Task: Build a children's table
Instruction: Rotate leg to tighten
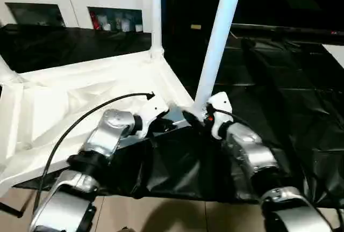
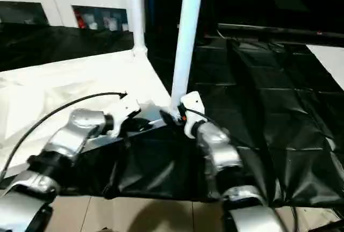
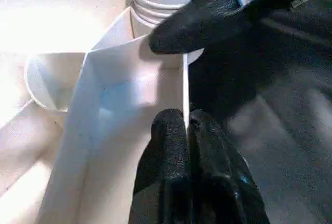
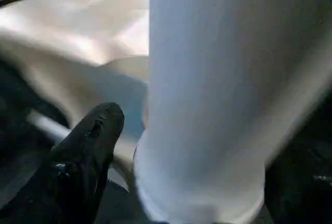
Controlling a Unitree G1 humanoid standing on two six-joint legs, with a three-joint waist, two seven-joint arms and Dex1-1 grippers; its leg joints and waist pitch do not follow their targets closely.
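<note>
Silver forearms [image 1: 107, 135]; black fingers [image 3: 171, 146]; black cable [image 1: 80, 119].

Looks like a lab or demo room, not a home. The worktop [image 1: 279, 98] is draped in black sheeting, white cabinets [image 1: 80, 1] with open cubbies of small stuff line the back wall, and the floor [image 1: 177, 216] is plain pale tile.

The children's table [image 1: 70, 114] lies upside down on the black-covered desk [image 1: 279, 98], its white ribbed underside facing up. One tapered white leg [image 1: 155, 12] stands upright in the far corner socket. A second leg [image 1: 217, 38] (leaning slightly) rises from the near corner socket, its flared end seated at the top's corner.
</note>
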